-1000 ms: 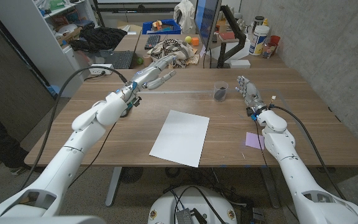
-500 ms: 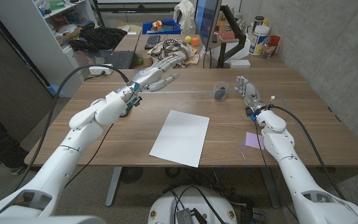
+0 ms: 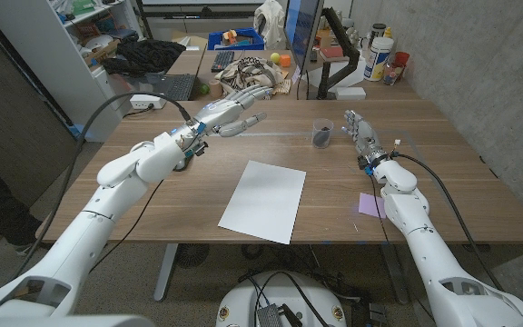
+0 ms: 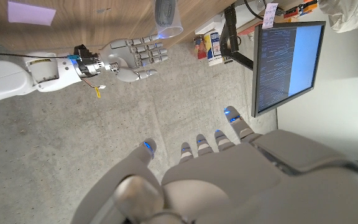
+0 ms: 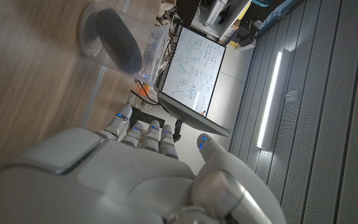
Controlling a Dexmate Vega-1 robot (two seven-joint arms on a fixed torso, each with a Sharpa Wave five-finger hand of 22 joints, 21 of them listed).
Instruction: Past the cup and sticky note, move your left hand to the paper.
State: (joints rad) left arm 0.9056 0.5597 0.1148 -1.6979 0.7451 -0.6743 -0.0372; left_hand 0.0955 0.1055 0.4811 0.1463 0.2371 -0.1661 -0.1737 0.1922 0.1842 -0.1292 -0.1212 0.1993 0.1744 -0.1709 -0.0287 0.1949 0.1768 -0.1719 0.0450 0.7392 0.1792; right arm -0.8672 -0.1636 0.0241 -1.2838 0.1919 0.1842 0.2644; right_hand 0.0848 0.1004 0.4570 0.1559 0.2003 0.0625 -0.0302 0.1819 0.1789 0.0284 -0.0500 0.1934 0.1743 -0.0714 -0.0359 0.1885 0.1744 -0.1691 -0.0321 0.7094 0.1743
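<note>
A: The thin white paper sheet [image 3: 263,201] is lying flat on the wooden worktop [image 3: 152,195], below and nearer than the left robot hand [image 3: 231,114], looking light and floppy.

B: That robot hand is hovering empty, fingers spread; I'd be pressing flat or lifting an edge.

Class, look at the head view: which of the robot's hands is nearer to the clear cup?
The right hand: it stands just beside the cup. The left hand hangs farther off on the cup's other side, raised above the table.
</note>
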